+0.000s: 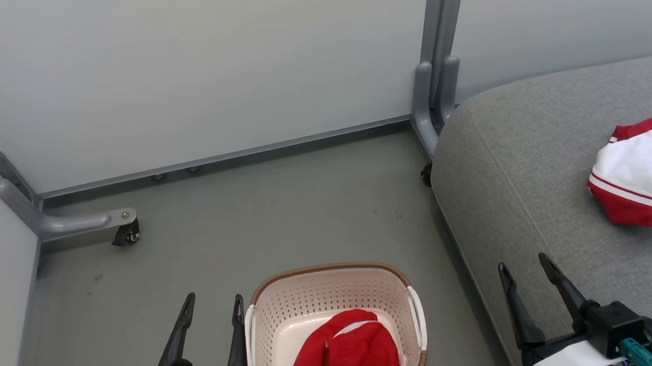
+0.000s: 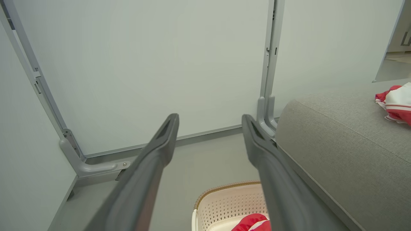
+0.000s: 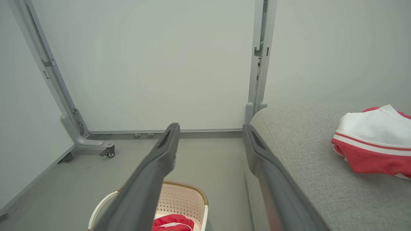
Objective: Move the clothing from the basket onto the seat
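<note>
The cream perforated basket (image 1: 331, 301) with a brown rim stands on the floor at the bottom centre. One red garment (image 1: 347, 350) with white trim lies bunched inside it. A second red and white garment (image 1: 636, 177) rests on the grey seat (image 1: 523, 158) at the right. My left gripper (image 1: 213, 306) hangs open just left of the basket, empty. My right gripper (image 1: 525, 270) is open over the seat's near edge, empty. The left wrist view shows the basket (image 2: 231, 200), the seat (image 2: 346, 144) and the far garment (image 2: 395, 102). In the right wrist view the basket (image 3: 183, 199) lies left of the seat (image 3: 305, 154).
Pale partition panels (image 1: 200, 73) close off the back and left. Their grey metal post (image 1: 436, 62) stands at the seat's far corner. A caster foot (image 1: 124, 227) juts onto the floor (image 1: 278, 218) at the left.
</note>
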Motion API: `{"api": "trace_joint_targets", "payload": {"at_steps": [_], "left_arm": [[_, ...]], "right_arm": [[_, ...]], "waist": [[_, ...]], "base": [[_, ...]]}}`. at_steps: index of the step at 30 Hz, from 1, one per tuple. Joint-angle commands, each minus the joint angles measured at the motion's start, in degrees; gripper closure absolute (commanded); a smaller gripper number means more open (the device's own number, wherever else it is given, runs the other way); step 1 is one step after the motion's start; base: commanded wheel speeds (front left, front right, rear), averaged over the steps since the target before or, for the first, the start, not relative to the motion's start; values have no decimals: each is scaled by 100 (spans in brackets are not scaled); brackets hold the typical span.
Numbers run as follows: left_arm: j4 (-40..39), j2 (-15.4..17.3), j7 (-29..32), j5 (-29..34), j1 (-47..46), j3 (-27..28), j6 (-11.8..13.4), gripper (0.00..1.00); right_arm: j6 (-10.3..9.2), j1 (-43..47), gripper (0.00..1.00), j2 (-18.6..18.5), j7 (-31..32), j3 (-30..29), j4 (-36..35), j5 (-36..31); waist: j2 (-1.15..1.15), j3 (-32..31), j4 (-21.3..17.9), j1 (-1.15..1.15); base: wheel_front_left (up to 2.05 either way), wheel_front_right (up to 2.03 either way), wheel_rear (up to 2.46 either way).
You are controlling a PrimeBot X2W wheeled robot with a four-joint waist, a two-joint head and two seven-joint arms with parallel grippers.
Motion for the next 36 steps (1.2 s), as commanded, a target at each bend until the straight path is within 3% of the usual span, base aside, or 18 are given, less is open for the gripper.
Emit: {"api": "trace_joint_targets", "payload": {"at_steps": [1, 14, 24, 27, 36], "left_arm": [[8, -3, -4, -23, -77, -11, 11, 0], [54, -2, -4, -3, -119, -98, 5, 0], [107, -2, -5, -34, -224, -223, 45, 0], [143, -2, -5, -33, -386, -326, 15, 0], [420, 2, -5, -27, -1545, -664, 43, 0]], "right_arm": [[-8, -31, 0, -36, -1, 4, -7, -19], [-8, 44, 0, -38, -1, -12, 10, 44], [-8, -47, 0, -83, -1, 26, -32, 80], [-8, -151, 0, -116, -1, 6, -79, 99], [-8, -1161, 0, -288, -1, -42, -315, 195]], "waist": [[14, -1, -7, 0], [14, -23, -29, 0], [14, 318, -74, 0], [14, 596, -76, 0], [14, 2265, -247, 0]], "base": [[0, 0, 0], [0, 0, 0], [0, 0, 0], [0, 0, 0], [0, 0, 0]]}}
